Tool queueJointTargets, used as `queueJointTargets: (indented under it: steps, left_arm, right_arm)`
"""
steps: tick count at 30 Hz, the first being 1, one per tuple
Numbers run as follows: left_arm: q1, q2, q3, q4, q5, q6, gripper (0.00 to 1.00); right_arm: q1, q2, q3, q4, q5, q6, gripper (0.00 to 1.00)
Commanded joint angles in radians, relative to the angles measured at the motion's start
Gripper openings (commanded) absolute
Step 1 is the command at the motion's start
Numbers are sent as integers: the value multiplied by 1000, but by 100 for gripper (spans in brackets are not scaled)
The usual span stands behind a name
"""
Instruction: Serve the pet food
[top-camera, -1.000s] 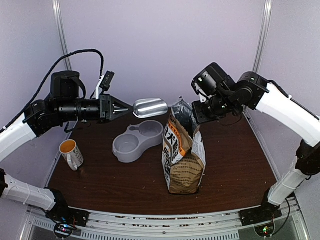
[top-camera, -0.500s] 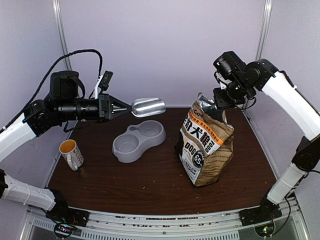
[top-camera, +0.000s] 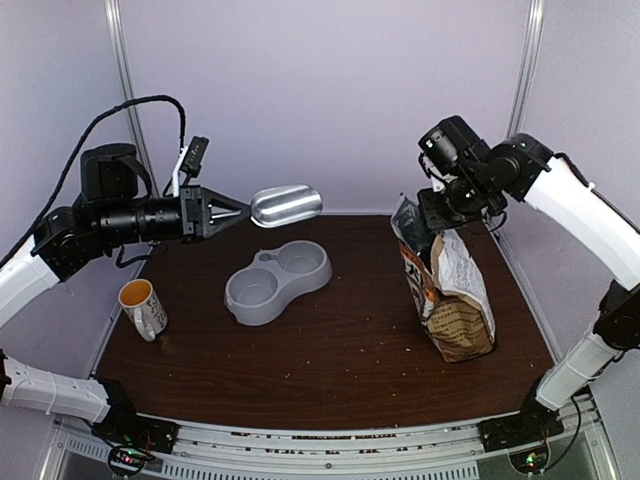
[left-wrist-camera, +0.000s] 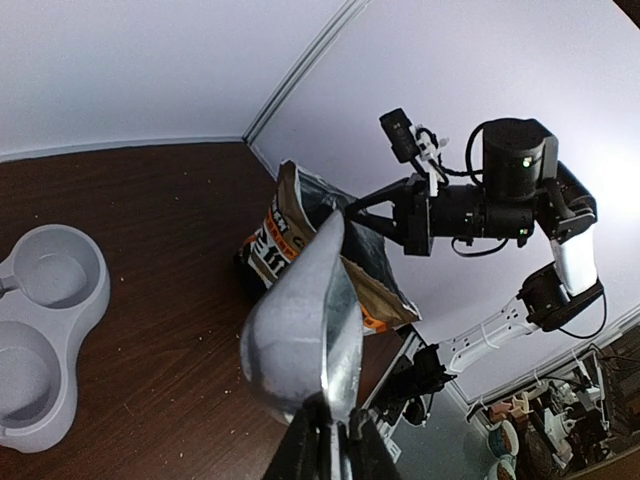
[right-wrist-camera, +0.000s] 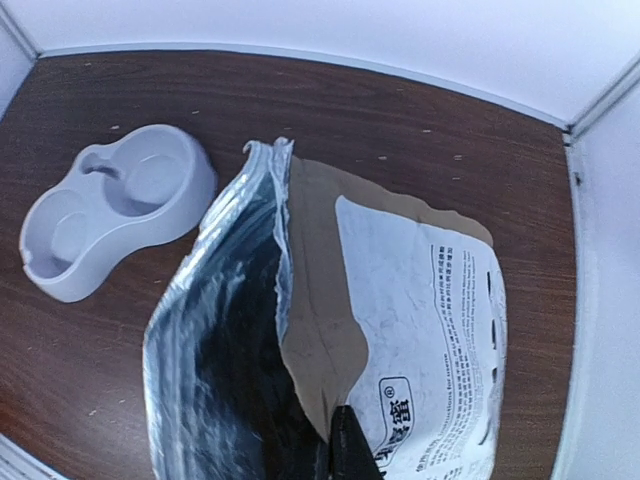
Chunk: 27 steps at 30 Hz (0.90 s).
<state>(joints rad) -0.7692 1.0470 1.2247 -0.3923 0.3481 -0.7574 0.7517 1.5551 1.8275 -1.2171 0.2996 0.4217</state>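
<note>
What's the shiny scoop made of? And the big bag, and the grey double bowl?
The scoop looks like metal: silvery, with bright reflections. The bag seems brown paper outside, creased and matte, with a shiny foil-like lining inside. The double bowl is probably plastic: smooth, even grey, dull sheen.

Setup's pretty plain: a dark brown wood-look table (top-camera: 300, 370) boxed in by pale lilac walls (top-camera: 330, 90) behind it and on both sides. A silver metal post (top-camera: 119, 50) stands at the table's back left corner, with a second post (top-camera: 527, 60) at its back right. A ribbed aluminium rail (top-camera: 330, 442) runs along the table's near edge. The light is soft and even, with a faint sheen on the tabletop
</note>
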Motion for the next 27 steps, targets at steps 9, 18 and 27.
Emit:
queueJointTargets:
  steps: [9, 18, 27]
  left_arm:
    - [8, -122, -193, 78, -5, 51, 0]
    - [6, -241, -361, -1, -54, 141, 0]
    - [-57, -130, -393, 5, -43, 189, 0]
  right_arm:
    - [332, 105, -252, 551, -298, 233, 0]
    - [364, 136, -272, 578, -235, 225, 0]
    - [364, 85, -304, 569, -191, 209, 0]
